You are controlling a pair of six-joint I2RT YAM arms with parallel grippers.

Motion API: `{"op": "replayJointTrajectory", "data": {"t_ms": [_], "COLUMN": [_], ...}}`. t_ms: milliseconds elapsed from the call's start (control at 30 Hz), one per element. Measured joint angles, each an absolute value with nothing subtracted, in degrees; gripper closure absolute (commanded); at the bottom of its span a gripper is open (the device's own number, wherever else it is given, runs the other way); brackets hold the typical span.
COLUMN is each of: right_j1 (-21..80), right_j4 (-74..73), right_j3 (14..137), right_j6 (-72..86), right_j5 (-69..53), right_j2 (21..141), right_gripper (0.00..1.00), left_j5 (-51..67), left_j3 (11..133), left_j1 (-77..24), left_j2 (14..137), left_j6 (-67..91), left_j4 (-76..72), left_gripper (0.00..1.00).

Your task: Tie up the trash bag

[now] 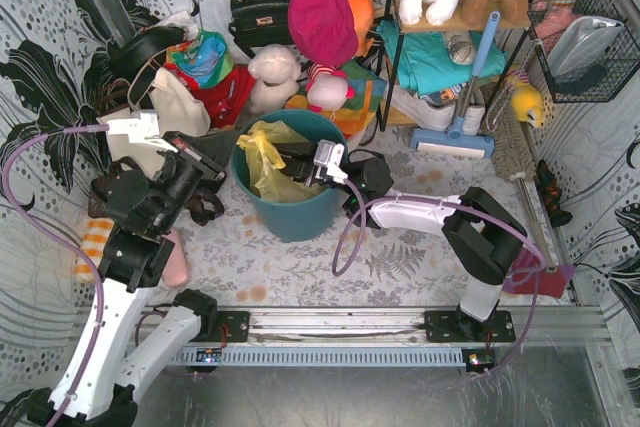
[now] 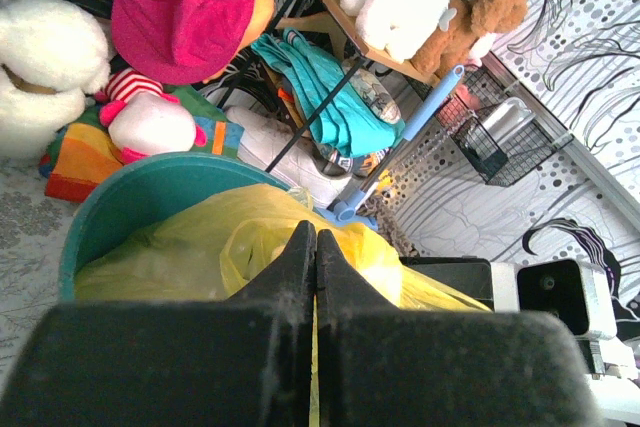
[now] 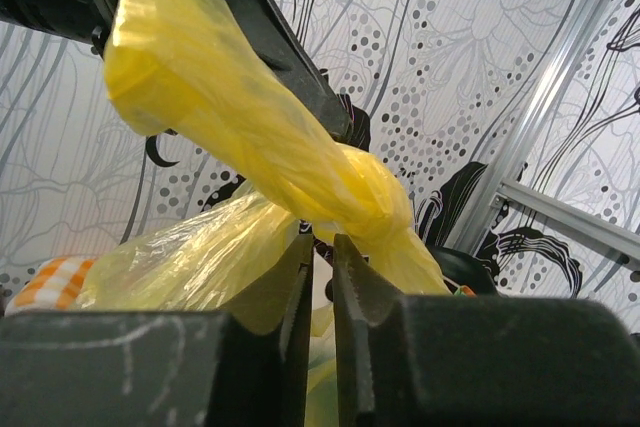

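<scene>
The trash bag (image 1: 262, 162) is thin yellow plastic sitting in the teal bin (image 1: 300, 219). My left gripper (image 1: 236, 157) reaches it from the left; in the left wrist view the gripper (image 2: 317, 237) is shut with a sliver of the bag (image 2: 200, 247) pinched between its jaws. My right gripper (image 1: 298, 160) comes in from the right. In the right wrist view a twisted strand of the bag (image 3: 230, 117) runs down to a knot (image 3: 375, 197) just above the right gripper (image 3: 322, 247), whose jaws stand a narrow gap apart with nothing pinched.
Plush toys (image 1: 275, 77), handbags (image 1: 260, 12) and a pink hat (image 1: 322, 22) crowd the wall behind the bin. A shelf (image 1: 440, 57) and a blue broom (image 1: 460, 127) stand at the back right, a wire basket (image 1: 590, 47) on the right wall. An orange-checked cloth (image 1: 95, 242) lies left.
</scene>
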State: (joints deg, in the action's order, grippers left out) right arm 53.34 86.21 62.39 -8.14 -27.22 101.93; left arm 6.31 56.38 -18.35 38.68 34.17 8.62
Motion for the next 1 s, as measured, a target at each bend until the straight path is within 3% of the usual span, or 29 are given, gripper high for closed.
{"op": "replayJointTrajectory", "data": {"t_ms": [567, 800, 1000], "right_j1": [53.34, 53.34, 53.34], "right_j4": [77.97, 70.61, 64.29], "right_j3": [54.94, 54.89, 55.53], "right_j6": [-11.99, -14.24, -14.15], "right_j5": [-24.8, -25.82, -29.8], "right_j2": [90.04, 83.81, 82.3], "right_gripper": [0.63, 0.47, 0.4], "left_j5": [5.17, 7.35, 10.2], "left_j3": [59.66, 60.64, 62.3], "left_j1": [-18.35, -18.33, -18.35], "left_j2": [40.34, 41.56, 42.54], "left_j6": [31.86, 31.64, 31.62], "left_j4": [9.06, 8.16, 6.7], "left_gripper": [1.0, 1.0, 1.0]}}
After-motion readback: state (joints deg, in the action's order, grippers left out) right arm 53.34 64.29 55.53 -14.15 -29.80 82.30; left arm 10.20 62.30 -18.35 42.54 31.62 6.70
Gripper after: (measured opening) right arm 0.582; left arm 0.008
